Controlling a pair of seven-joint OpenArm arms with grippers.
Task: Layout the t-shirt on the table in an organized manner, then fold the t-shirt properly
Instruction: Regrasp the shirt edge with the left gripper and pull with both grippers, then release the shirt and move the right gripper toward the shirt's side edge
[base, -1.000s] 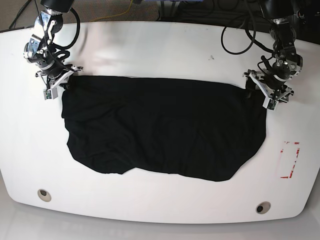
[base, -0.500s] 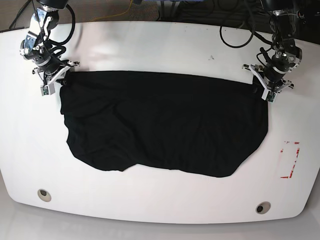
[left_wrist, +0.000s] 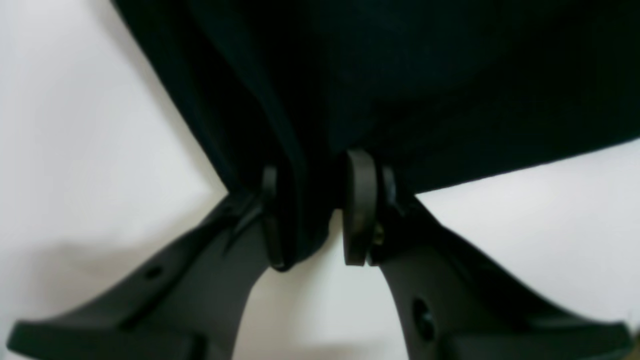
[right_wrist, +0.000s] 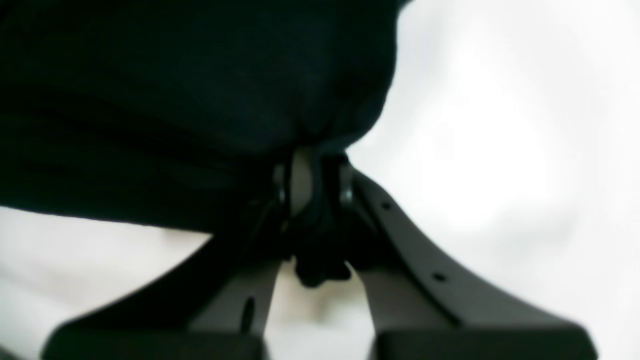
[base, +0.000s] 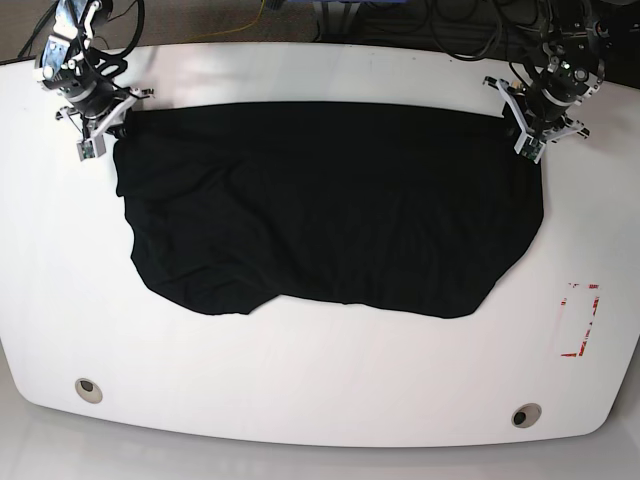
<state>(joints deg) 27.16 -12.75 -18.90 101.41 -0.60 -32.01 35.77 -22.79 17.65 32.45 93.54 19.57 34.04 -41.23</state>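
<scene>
Black t-shirt (base: 330, 205) spread wide across the far half of the white bench (base: 300, 390), upper edge stretched nearly straight between the two tools, lower edge curved and uneven with shallow wrinkles toward the near side.

Left tool (base: 532, 130), at the far right corner of the cloth in the base view: clamped on the t-shirt (left_wrist: 400, 75). From the left wrist view, left tool (left_wrist: 312, 210) with a fold of black fabric pinched against one finger pad (left_wrist: 360, 205), a narrow sliver of white bench (left_wrist: 75, 125) visible between cloth and the other pad.

Right tool (base: 103, 125), at the far left corner of the cloth in the base view: clamped on the t-shirt (right_wrist: 175, 100). From the right wrist view, right tool (right_wrist: 312, 195) with jaws nearly together, a bunched wad of fabric squeezed between them and a small tuft hanging below; view blurred, white bench (right_wrist: 500, 125) to the right.

Near bench edge: two small round metal inserts (base: 88, 389), one left, one right, both well apart from the cloth. Red rectangular outline (base: 580, 320) near the right edge, beside but not touching the shirt's lower right curve.
</scene>
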